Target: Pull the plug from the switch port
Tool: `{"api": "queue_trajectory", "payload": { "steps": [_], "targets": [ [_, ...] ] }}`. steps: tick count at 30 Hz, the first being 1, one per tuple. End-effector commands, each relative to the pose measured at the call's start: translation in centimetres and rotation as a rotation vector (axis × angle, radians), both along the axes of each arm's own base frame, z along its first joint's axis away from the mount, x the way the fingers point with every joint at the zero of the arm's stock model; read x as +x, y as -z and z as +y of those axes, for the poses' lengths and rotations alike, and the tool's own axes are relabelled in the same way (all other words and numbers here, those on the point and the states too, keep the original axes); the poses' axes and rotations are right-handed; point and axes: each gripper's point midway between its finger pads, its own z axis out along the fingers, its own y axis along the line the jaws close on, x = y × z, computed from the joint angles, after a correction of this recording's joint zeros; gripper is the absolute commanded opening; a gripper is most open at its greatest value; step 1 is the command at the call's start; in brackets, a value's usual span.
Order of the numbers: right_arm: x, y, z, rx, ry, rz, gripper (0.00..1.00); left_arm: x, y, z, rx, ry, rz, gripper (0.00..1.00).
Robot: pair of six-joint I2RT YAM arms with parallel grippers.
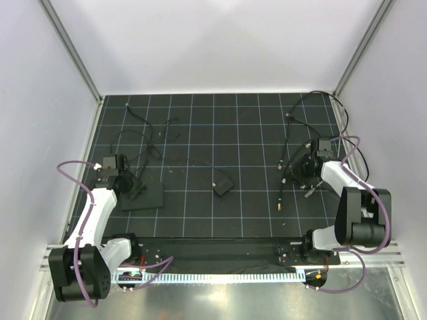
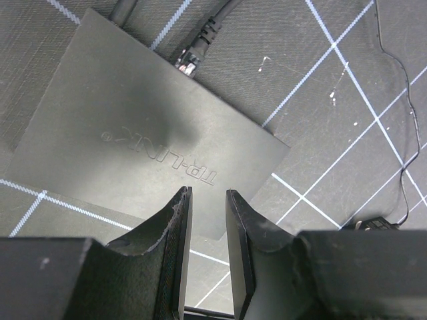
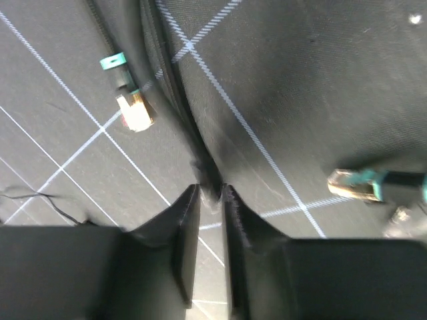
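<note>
Left claw (image 2: 207, 207) hangs over the near edge of the flat black box (image 2: 147, 133), its jaws a narrow way apart with nothing between them (only the box lid and the table (image 2: 320, 120) show through the gap). From its wrist camera the plug (image 2: 191, 59) can be seen seated in the switch port (image 2: 182, 67) on the box's far narrow edge, its cord (image 2: 220, 17) running off up the picture; a second lead (image 2: 123, 10) enters the same edge further left. The overhead view cannot make out that socket at all.

Right claw (image 3: 210, 193) is well apart from the box, over on the right side of the table among loose cables. Its jaws stand at a thin slit, and a black cable (image 3: 170, 73) runs straight down to the tips; whether it is pinched I cannot tell. Two loose connectors lie nearby, one (image 3: 135, 115) to the left, one (image 3: 350, 183) to the right. The overhead view shows the small black block (image 1: 223, 185), mid-table between the arms.
</note>
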Motion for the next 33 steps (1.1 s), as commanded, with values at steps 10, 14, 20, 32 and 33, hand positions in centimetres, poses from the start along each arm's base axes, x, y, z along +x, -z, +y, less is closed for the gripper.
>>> {"api": "queue_trajectory", "payload": {
  "steps": [10,14,20,32,33],
  "targets": [
    [1.4,-7.5,-0.9,-0.193,-0.15,-0.16,1.0,-0.1,-1.1,0.6,0.038,-0.014,-0.005,0.31],
    [2.0,-9.4,0.0,-0.118,-0.126,-0.197,1.0,-0.2,-1.6,1.2,0.067,-0.035,-0.011,0.31],
    [2.8,-9.8,1.1,-0.125,-0.201,-0.245,1.0,-0.5,-2.4,1.3,0.067,-0.042,-0.027,0.31],
    [4.5,-17.0,16.5,-0.091,-0.604,-0.595,1.0,-0.6,-1.8,1.5,0.07,-0.063,-0.033,0.31],
    [5.2,-16.4,18.4,-0.066,-0.631,-0.598,1.0,-0.6,-1.8,1.4,0.068,-0.061,-0.032,0.31]
  ]
}}
